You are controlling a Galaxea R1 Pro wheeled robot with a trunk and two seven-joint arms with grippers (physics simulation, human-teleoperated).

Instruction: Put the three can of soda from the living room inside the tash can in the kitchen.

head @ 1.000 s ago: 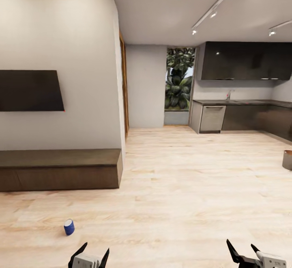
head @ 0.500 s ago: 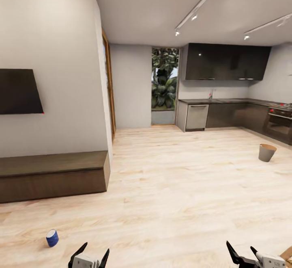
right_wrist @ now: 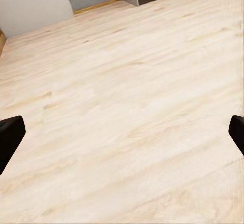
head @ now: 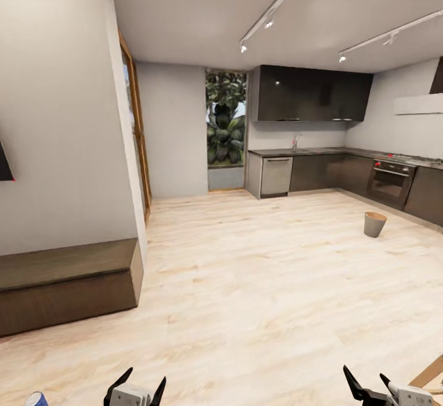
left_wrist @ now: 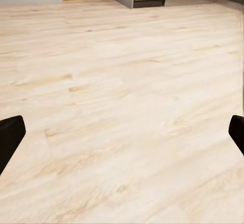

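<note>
Pale wood planks [head: 264, 283] stretch from the robot to the far kitchen, where dark grey cabinets and countertop [head: 320, 169] run along the back and right walls, with a built-in oven [head: 389, 184] on the right and a steel-fronted appliance [head: 275, 176] at the left end. A tall window full of green leaves [head: 226, 120] sits left of the cabinets. The small round pale grey bin with a brown inside [head: 375, 224] stands on the floor at the far right, in front of the oven, well apart from both arms; what lies in it cannot be told from here. At the near left, a low dark wood bench [head: 64, 283] runs along the white wall. A blue cylinder with a white top [head: 35, 399] peeks in at the near left edge, left of the left gripper [head: 135, 385]. That gripper's black fingers are spread apart with nothing between them; the right gripper [head: 369, 382] at the near right is likewise spread and empty. Both wrist views show bare floor between wide-set fingertips [left_wrist: 10, 135] [right_wrist: 10, 132].
</note>
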